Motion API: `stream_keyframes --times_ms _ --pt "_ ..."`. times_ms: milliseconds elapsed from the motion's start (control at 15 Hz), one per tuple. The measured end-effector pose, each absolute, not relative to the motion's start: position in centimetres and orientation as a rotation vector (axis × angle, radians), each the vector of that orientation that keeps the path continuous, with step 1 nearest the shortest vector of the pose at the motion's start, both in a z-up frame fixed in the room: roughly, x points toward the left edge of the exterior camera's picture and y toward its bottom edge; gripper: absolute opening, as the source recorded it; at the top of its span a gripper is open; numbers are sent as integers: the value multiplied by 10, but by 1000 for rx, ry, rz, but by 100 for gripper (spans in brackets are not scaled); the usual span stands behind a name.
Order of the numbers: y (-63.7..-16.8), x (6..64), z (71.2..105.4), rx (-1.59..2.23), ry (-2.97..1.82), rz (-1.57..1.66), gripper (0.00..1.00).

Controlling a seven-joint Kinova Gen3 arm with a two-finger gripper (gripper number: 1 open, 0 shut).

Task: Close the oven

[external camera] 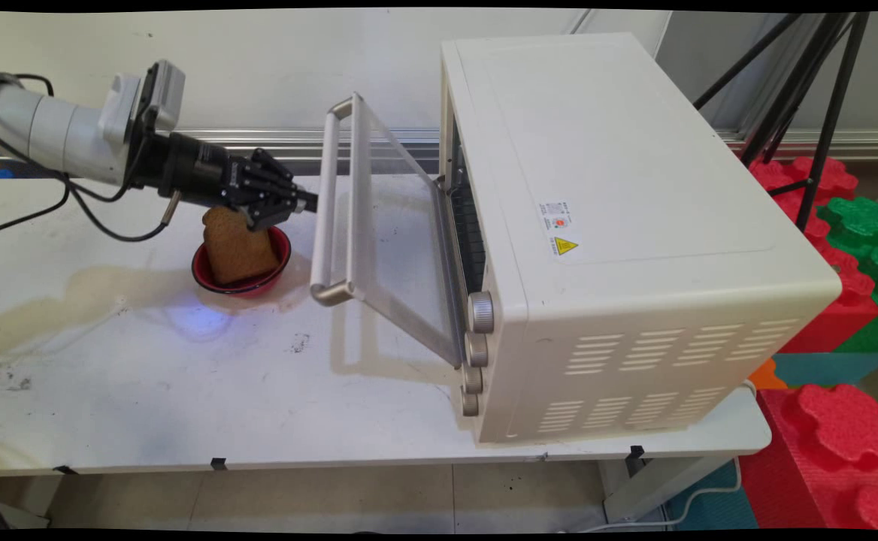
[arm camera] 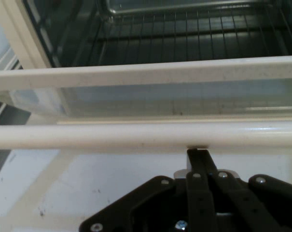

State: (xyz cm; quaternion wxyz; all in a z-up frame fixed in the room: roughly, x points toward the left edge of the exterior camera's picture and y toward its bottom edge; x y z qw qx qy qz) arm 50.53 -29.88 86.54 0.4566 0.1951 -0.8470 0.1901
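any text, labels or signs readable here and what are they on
No word reads clearly.
Stickers on the toaster oven: print too small to read.
Yellow warning triangle sticker on the oven's top: a symbol, no legible text.
Knobs: no readable markings.
Gripper, at the door handle: no lettering legible.

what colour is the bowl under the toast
Red, with a dark rim; the bowl shows best in the main view, holding the toast.
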Motion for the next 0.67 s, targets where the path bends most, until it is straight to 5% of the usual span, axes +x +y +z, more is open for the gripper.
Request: stream_keyframes --times_ms 667 --pt "-324 474 886 433 -2043 482 0"
